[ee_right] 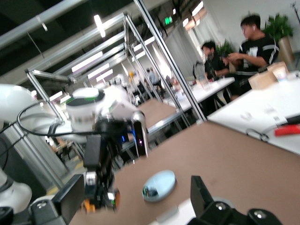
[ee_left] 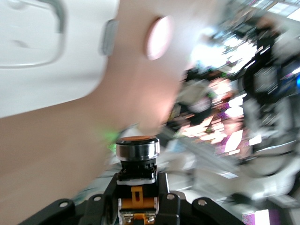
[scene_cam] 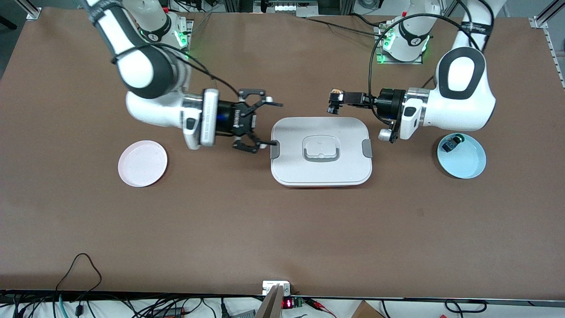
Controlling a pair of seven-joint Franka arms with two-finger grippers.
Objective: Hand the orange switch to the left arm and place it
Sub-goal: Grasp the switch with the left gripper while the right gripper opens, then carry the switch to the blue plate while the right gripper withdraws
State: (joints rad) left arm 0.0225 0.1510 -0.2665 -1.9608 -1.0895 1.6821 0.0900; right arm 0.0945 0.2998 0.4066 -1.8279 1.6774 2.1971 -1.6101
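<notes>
The orange switch [scene_cam: 336,93] is up in the air, clamped in my left gripper [scene_cam: 337,104], which is shut on it above the box's edge on the robot-base side. In the left wrist view the switch [ee_left: 137,149] stands cap-up between the fingers of the left gripper [ee_left: 137,190]. My right gripper [scene_cam: 273,124] is open and empty, level, just off the box [scene_cam: 321,170] at its right-arm end, near the grey clip. The right wrist view shows its own open gripper [ee_right: 136,192] facing the switch [ee_right: 101,198] across a gap.
A pink plate [scene_cam: 142,163] lies toward the right arm's end of the table. A pale blue plate [scene_cam: 468,164] at the left arm's end holds a small dark switch with a green cap [scene_cam: 453,143]. The left wrist view also shows the box [ee_left: 42,70].
</notes>
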